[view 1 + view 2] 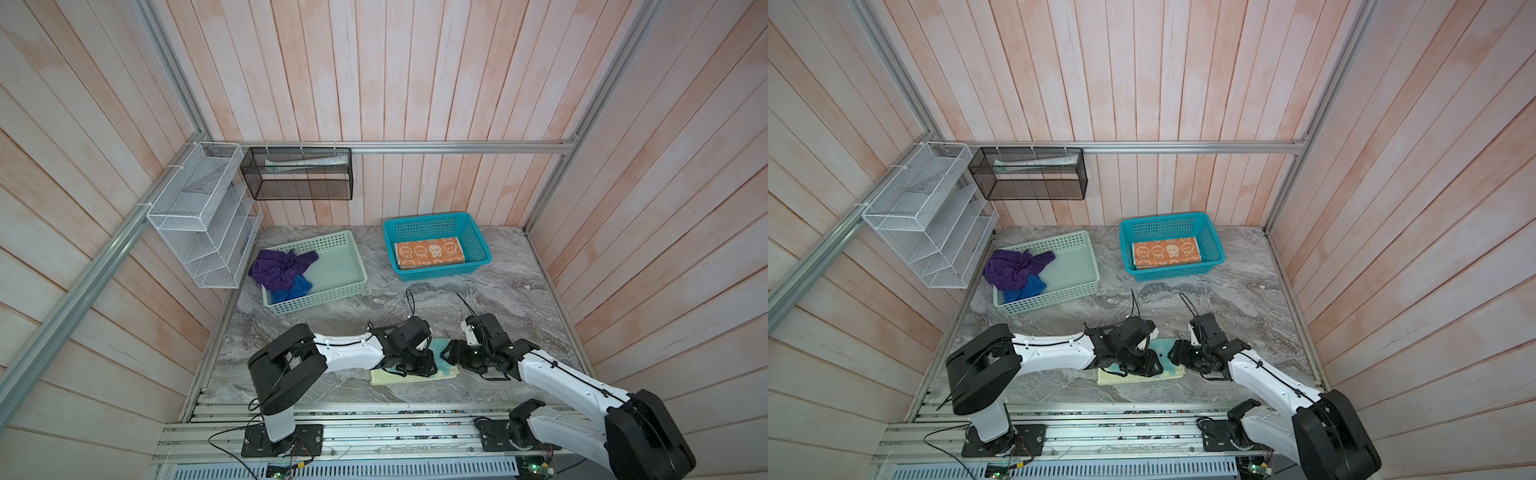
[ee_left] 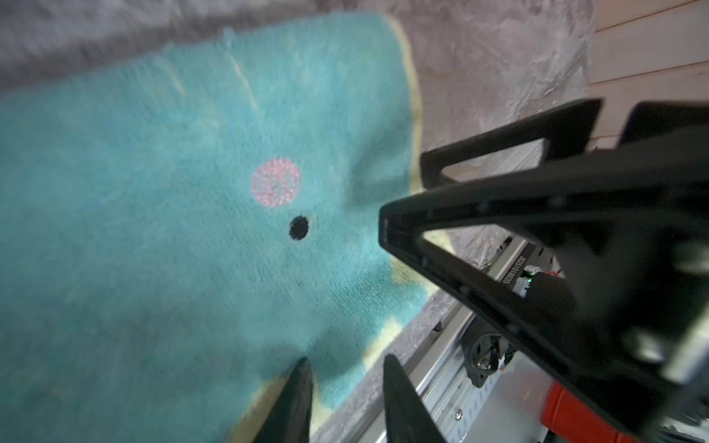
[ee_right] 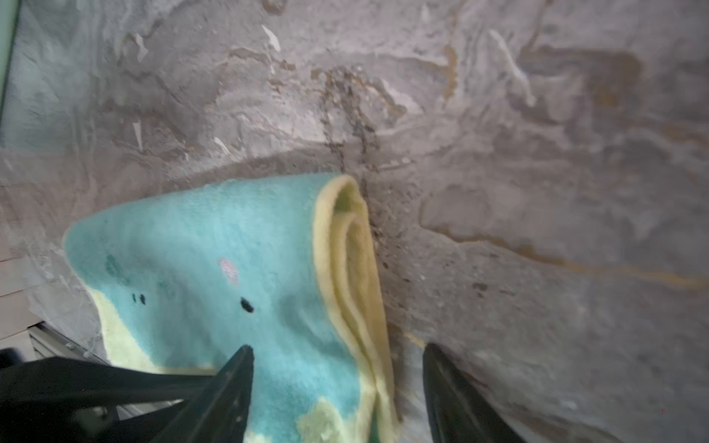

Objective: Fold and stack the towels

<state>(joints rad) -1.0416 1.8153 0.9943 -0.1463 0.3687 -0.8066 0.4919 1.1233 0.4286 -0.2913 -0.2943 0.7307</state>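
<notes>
A teal towel with pale-yellow edges [image 1: 443, 348] [image 1: 1168, 353] lies folded on the marble table near the front, between my two grippers. My left gripper [image 1: 417, 366] [image 2: 349, 370] hovers low over its near edge, fingers a little apart, with towel and table showing through the gap. My right gripper [image 1: 451, 353] [image 3: 338, 348] is open wide, straddling the towel's [image 3: 230, 249] doubled yellow edge without pinching it. An orange towel with cartoon faces [image 1: 428, 253] lies folded in the teal basket [image 1: 436, 272]. A purple towel [image 1: 276, 268] and a blue towel [image 1: 296, 289] lie crumpled in the mint basket [image 1: 320, 300].
A white wire rack [image 1: 199, 216] and a black mesh shelf [image 1: 299, 174] hang on the back-left walls. Aluminium rails [image 1: 374, 432] run along the table's front edge, close to the towel. Wooden walls close in both sides.
</notes>
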